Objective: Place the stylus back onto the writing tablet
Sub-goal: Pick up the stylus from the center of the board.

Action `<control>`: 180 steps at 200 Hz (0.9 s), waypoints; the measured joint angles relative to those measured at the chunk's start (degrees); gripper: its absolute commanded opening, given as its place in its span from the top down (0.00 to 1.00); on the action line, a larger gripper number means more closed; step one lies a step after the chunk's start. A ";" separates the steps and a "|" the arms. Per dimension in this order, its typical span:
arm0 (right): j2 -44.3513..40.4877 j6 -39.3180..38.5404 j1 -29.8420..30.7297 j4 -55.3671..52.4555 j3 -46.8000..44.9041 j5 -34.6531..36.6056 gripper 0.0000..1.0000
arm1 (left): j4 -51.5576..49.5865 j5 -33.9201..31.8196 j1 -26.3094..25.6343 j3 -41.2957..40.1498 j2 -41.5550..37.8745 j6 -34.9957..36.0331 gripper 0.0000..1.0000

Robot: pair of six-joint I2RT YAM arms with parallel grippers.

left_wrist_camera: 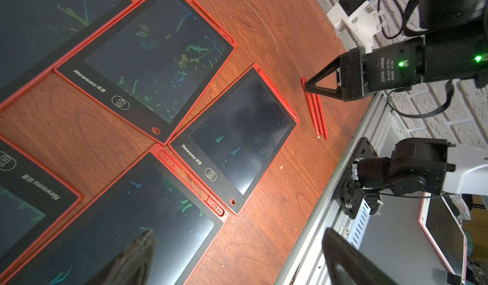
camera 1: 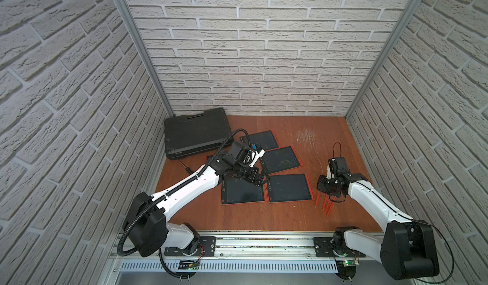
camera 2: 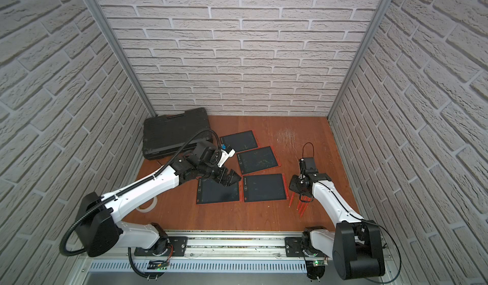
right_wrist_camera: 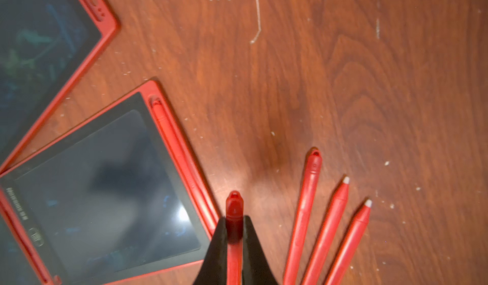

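Tablets: I count five writing tablets (left_wrist_camera: 158, 59); one sits mostly hidden under my left arm in both top views.
Styluses: five; one held stylus (right_wrist_camera: 234, 204), three loose styluses (right_wrist_camera: 327, 225), one docked stylus (right_wrist_camera: 173, 141).
Writing: "Newsmy" on the frames.
Left gripper (camera 2: 231, 180): jaws spread, empty.
Right gripper (right_wrist_camera: 234, 225): pinching the held stylus, just beside a tablet's edge.

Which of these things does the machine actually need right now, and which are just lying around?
In the job: red stylus, gripped by the right pincer; three loose styluses; red-framed writing tablets.
Just lying about: black carrying case; small dark tool beside it.
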 measured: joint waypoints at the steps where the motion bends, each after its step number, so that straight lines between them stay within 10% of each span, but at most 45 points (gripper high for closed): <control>1: -0.04 0.00 0.04 0.00 0.02 -0.07 0.88 | 0.00 0.00 0.00 0.00 0.02 -0.07 0.04; 180: -1.22 7.10 17.53 8.28 16.15 -10.69 0.89 | 8.13 13.42 0.46 6.69 11.80 -7.78 0.16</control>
